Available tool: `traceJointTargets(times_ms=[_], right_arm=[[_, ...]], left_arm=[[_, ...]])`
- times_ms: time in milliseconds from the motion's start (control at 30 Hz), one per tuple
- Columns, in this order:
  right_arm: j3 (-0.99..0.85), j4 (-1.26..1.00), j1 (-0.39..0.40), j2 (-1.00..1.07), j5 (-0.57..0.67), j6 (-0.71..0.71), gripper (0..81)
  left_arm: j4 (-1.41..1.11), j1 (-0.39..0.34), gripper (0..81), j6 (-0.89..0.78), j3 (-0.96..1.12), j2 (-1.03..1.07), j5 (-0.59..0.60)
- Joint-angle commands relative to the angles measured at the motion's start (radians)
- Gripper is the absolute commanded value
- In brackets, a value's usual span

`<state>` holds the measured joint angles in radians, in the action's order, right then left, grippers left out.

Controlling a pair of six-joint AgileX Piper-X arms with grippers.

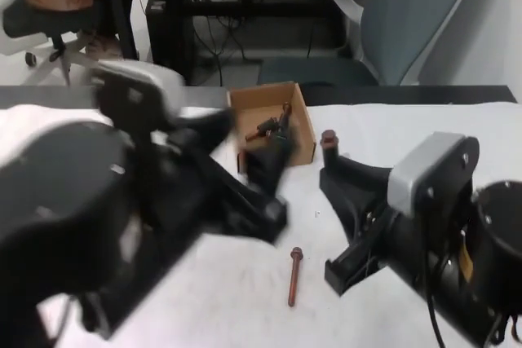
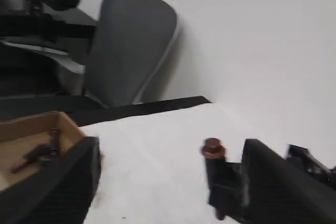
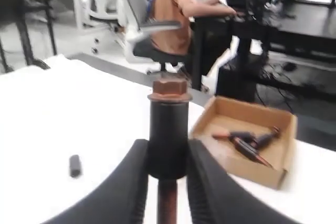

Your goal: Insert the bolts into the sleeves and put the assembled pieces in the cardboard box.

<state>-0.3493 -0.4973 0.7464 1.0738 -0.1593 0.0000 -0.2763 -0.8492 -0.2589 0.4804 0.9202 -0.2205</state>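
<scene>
Cardboard first: spotted the cardboard box (image 1: 303, 132) at bench's far side, w/ assembled pieces (image 3: 247, 142) lying inside. Found right gripper (image 3: 168, 153) pinched tight on a black sleeve (image 3: 168, 129), copper bolt (image 3: 169, 88) already thru it, upright, head poking out on top, over white cloth (image 1: 408, 120) just right of box. Noted a loose bolt (image 1: 294, 276) flat on cloth btwn the arms, and a spare sleeve (image 3: 75, 165) lying apart. Saw left gripper (image 1: 267, 167) raised in the air, short of the box; couldn't tell whether spread or closed.
</scene>
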Motion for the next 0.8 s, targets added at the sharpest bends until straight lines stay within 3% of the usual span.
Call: traceJointTargets(times_ms=[0, 267, 400, 467, 767], right_arm=[[-0.065, 0.083, -0.044, -0.004, 0.012, -0.007, 0.4], [-0.322, 0.349, -0.143, 0.135, 0.076, -0.128, 0.4], [-0.497, 0.471, -0.185, 0.297, 0.140, -0.151, 0.4], [-0.597, 0.528, -0.205, 0.382, 0.142, -0.174, 0.4], [-1.056, 0.766, -0.275, 0.788, 0.142, -0.223, 0.4]], left_arm=[[0.186, 0.061, 70.0, -0.064, 0.003, -0.041, -0.118], [0.493, 0.318, 70.0, -0.304, 0.019, 0.116, -0.087], [0.584, 0.417, 66.9, -0.458, 0.039, 0.245, 0.039], [0.593, 0.442, 66.9, -0.468, 0.053, 0.313, 0.093], [0.548, 0.446, 66.9, -0.504, 0.158, 0.536, 0.090]])
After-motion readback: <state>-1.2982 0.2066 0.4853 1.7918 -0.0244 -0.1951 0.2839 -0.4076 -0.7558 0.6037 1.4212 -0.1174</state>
